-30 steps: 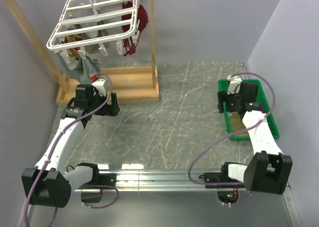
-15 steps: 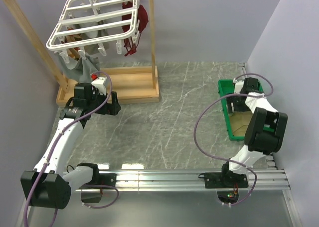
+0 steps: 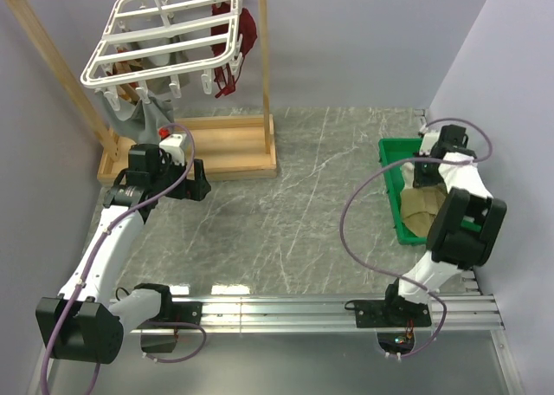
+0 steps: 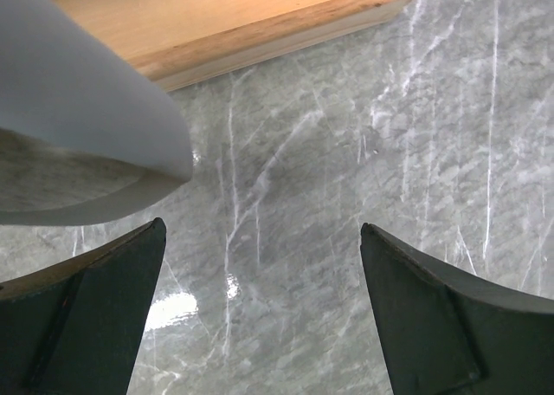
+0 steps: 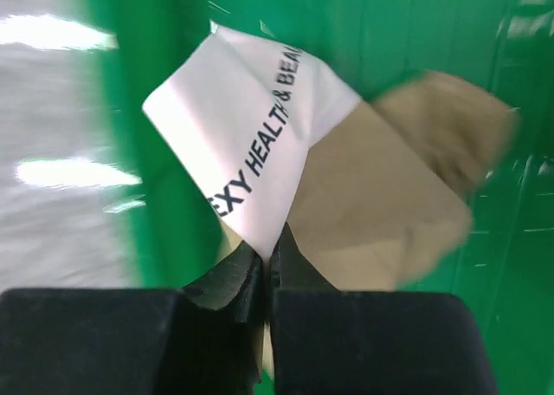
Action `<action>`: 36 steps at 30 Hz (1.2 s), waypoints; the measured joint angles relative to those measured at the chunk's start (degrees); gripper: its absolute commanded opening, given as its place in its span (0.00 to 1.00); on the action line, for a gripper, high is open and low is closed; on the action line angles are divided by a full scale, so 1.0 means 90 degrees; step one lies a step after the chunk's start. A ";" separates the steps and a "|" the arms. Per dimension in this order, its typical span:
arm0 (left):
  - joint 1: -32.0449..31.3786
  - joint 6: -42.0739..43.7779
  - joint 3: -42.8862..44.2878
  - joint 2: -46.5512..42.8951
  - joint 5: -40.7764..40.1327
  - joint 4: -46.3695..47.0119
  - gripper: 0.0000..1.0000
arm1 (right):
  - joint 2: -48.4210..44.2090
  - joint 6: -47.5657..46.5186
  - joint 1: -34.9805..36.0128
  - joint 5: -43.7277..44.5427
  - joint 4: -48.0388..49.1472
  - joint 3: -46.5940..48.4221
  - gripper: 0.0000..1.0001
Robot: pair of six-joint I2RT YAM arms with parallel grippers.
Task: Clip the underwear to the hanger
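Note:
The tan underwear lies in the green bin at the right of the table. In the right wrist view its tan cloth and white printed waistband fill the middle, and my right gripper is shut on the waistband's lower corner. From above, the right gripper points down into the bin. The white grid hanger hangs from the wooden stand's top bar at the far left. My left gripper hovers over the table in front of the stand's base, open with nothing between its fingers.
The wooden stand has a tray-like base on the table. A grey garment and a dark red garment hang from the hanger's clips. Grey walls close in on the left, back and right. The bin's green wall is beside the right fingers.
The right arm has folded up and swung its gripper down into the bin, and its jaws have shut on the underwear's waistband. The left arm has not moved.

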 measured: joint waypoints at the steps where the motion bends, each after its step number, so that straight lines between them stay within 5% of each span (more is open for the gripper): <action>1: 0.0000 0.0029 0.0000 -0.0002 0.0051 0.0002 0.99 | -0.0291 0.0075 -0.0012 -0.0172 -0.0068 0.0012 0.00; 9: 0.0000 0.0189 0.0000 -0.0330 0.0763 0.0143 0.99 | -0.2200 0.0925 0.0585 -0.2093 -0.0287 0.0304 0.00; 17: 0.0000 0.0532 0.0000 -0.0600 0.1353 0.0231 0.98 | -0.2633 0.2178 0.3368 -0.2671 0.0665 -0.1268 0.00; 20: 0.0000 0.0622 -0.0005 -0.0517 0.1532 0.0202 0.98 | -0.2227 0.2664 0.4403 -0.2472 0.1078 -0.1804 0.36; 24: 0.0000 0.0648 -0.0180 -0.0386 0.1683 0.0160 0.98 | -0.0991 0.3116 0.5493 -0.2035 0.1462 -0.1659 0.70; 28: -0.0175 0.0612 -0.0549 -0.0294 0.1688 0.0141 0.95 | -0.0180 0.3235 0.6006 -0.1914 0.1579 -0.1328 0.73; 36: -0.1399 0.0466 -0.0760 0.0600 0.1406 0.0381 0.84 | -0.0393 0.2463 0.5496 -0.0928 0.1586 -0.1090 0.66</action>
